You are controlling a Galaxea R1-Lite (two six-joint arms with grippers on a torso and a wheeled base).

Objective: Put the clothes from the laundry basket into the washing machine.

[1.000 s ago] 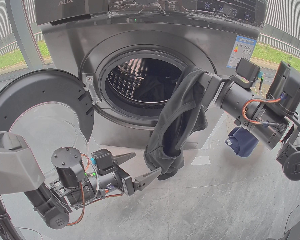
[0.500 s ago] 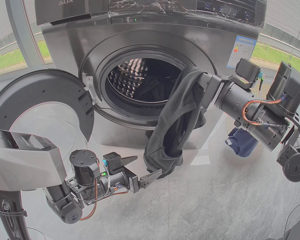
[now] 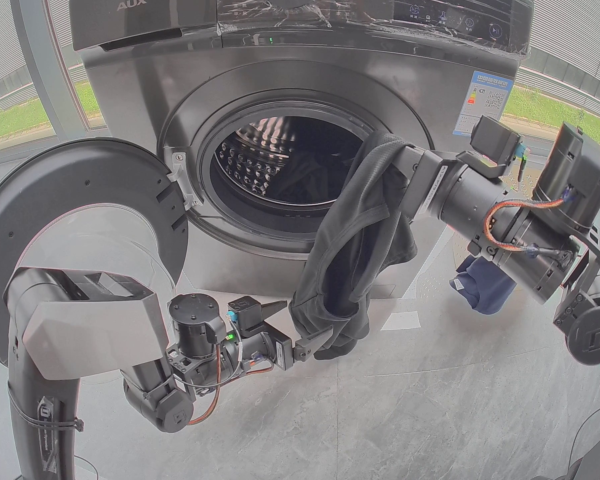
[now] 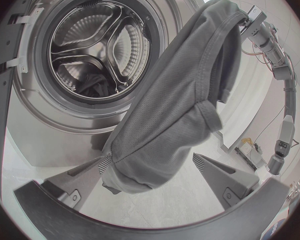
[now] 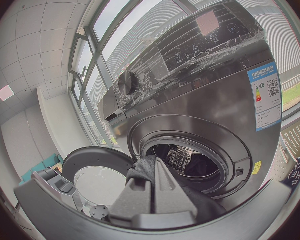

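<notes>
The garment (image 3: 340, 228) is charcoal, the washing machine (image 3: 147, 95) gunmetal grey.

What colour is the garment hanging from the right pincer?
The garment is dark grey, a fine mesh knit with ribbed hems. The left wrist view shows it best.

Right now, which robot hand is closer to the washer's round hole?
Right. The right gripper holds the dark shirt beside the hole; the left gripper sits lower, open around the shirt's bottom.
</notes>
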